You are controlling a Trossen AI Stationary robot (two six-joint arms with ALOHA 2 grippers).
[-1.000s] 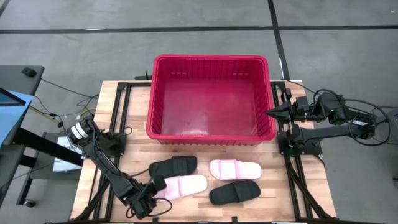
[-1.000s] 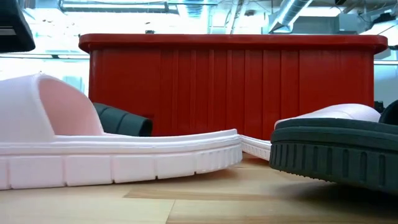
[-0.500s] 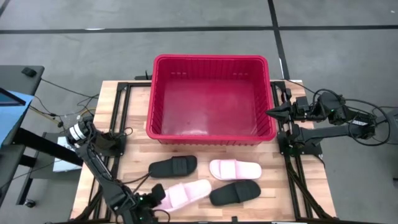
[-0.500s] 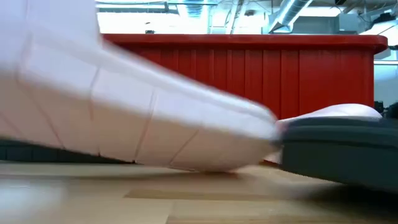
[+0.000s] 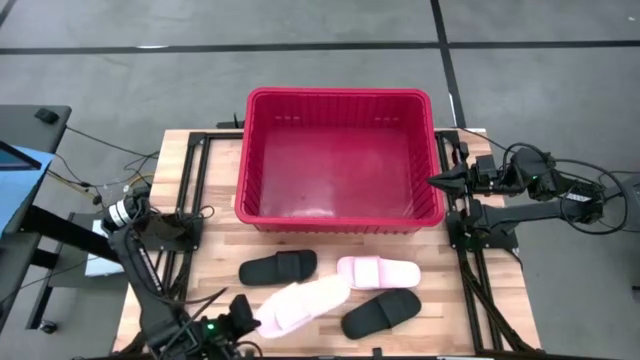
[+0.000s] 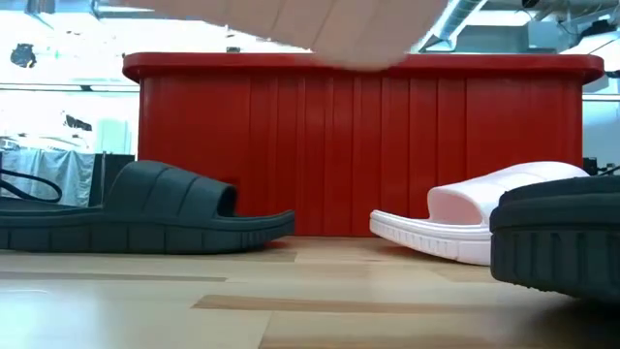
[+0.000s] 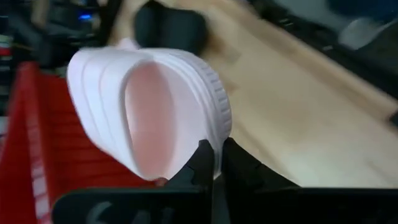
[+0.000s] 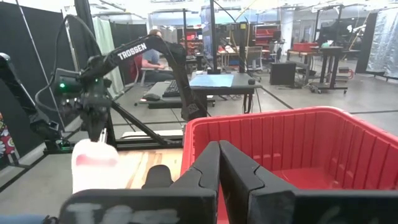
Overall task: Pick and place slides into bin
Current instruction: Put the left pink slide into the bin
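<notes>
Your left gripper [image 5: 245,318] has its fingers clamped on the toe edge of a pale pink slide [image 5: 303,301], holding it clear of the table in front of the red bin [image 5: 340,218]. One black slide [image 5: 279,267] and the second pink slide [image 5: 376,271] lie just in front of the bin; the other black slide [image 5: 381,313] lies farther out. Your right gripper [image 5: 440,180] waits beside the bin's right wall, fingers pressed together on nothing

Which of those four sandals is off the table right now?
The pale pink slide sandal pinched at its edge by the left gripper, near the table's front edge. The other pink sandal and both black sandals lie flat on the wood.
</notes>
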